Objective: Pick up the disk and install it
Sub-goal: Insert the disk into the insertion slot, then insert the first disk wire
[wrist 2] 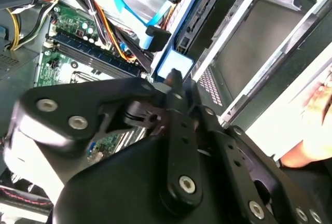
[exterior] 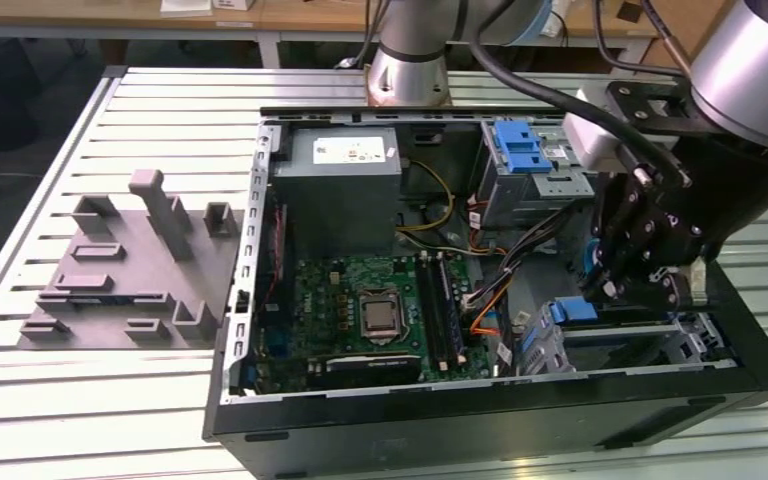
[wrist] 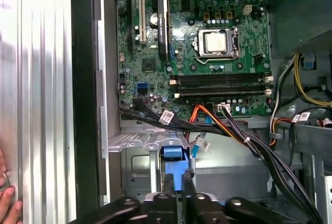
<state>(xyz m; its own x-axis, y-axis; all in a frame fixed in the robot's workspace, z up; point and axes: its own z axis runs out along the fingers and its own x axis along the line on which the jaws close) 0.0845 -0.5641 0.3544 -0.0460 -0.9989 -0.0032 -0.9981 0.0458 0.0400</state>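
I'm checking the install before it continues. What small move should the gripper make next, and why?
Probably a short, straight push further into the drive bay. The gripper sits right at the blue carrier end of the disk, which already stands in the bay's slot but appears not fully seated.

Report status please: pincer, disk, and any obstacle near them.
Pincer low over drive bay, fingers close together at blue disk carrier. Disk sits in bay. Black cables run beside; a hand at table edge.

Green motherboard [exterior: 371,300], black case [exterior: 491,430] — blue latch [wrist: 174,162], orange cables [wrist: 218,120], grey slatted table [exterior: 91,400]
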